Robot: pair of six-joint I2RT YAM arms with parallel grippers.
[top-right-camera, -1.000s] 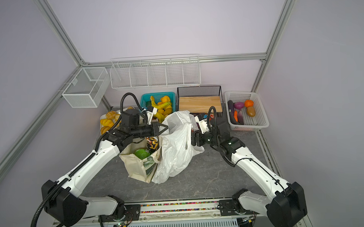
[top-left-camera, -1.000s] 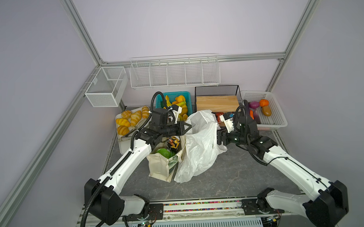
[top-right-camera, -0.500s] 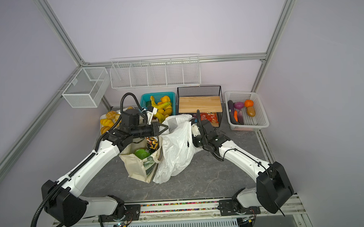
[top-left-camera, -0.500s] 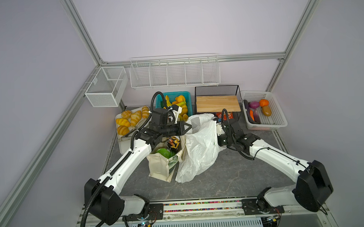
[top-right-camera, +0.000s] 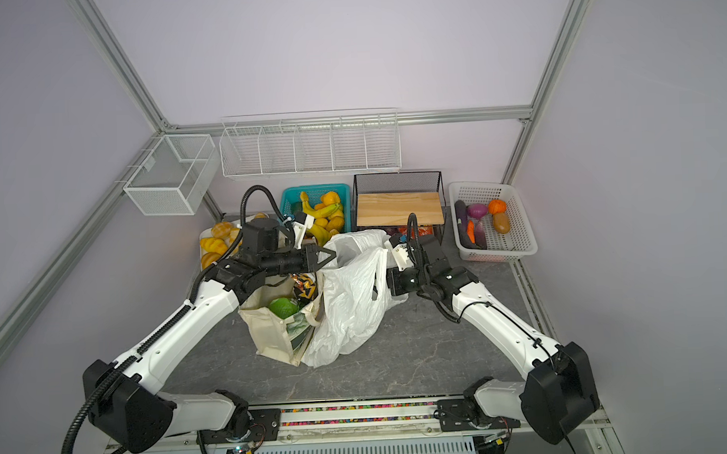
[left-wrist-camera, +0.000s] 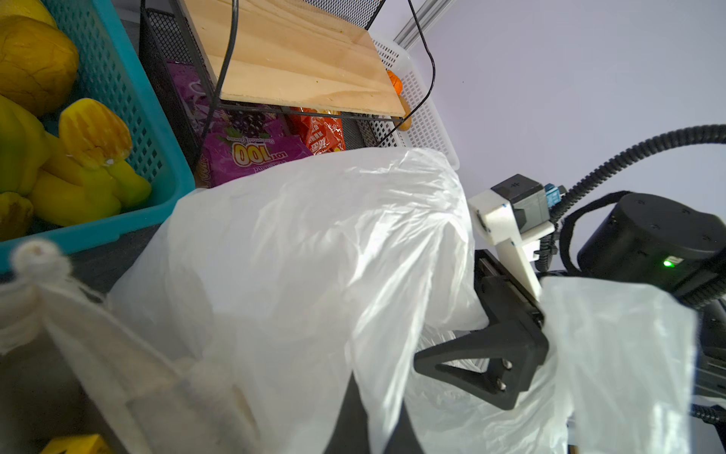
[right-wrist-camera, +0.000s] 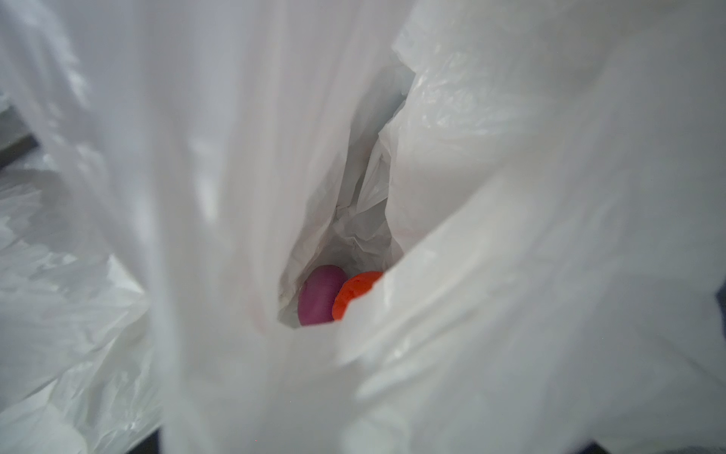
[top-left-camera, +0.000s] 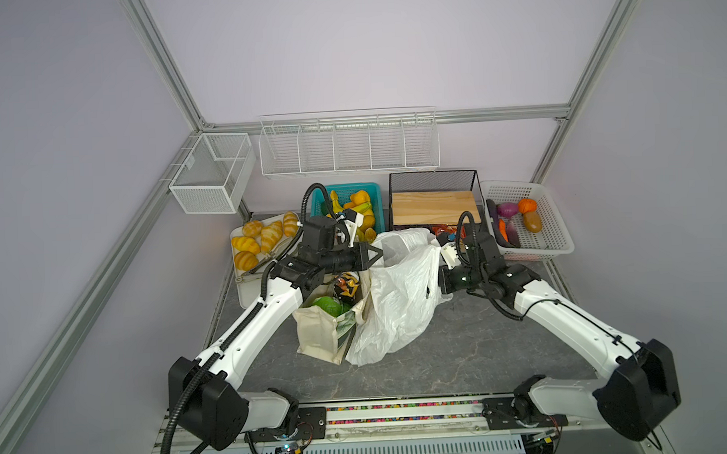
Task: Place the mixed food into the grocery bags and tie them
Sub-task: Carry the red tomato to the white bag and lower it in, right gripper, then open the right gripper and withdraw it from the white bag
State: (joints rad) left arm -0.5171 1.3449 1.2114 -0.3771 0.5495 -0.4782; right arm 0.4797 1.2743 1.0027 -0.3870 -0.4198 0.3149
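Grey marbled tabletop (top-left-camera: 482, 348) bears canvas tote (top-left-camera: 316, 338), plastic bag (top-left-camera: 402, 301), bread tray (top-left-camera: 248, 296), teal basket (top-left-camera: 352, 187), rack (top-left-camera: 433, 182), white basket (top-left-camera: 555, 225).

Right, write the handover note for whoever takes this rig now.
Left gripper: shut on the rim of the plastic bag, holding its mouth up.
Right gripper: at that mouth, jaws hidden by plastic, state unclear.
Things: zigzag snack bag and round green item in the canvas tote; orange-red vegetable deep in the plastic bag, beside a purple item.
Done: those three bagged.
Left: tie both bags; both are open.
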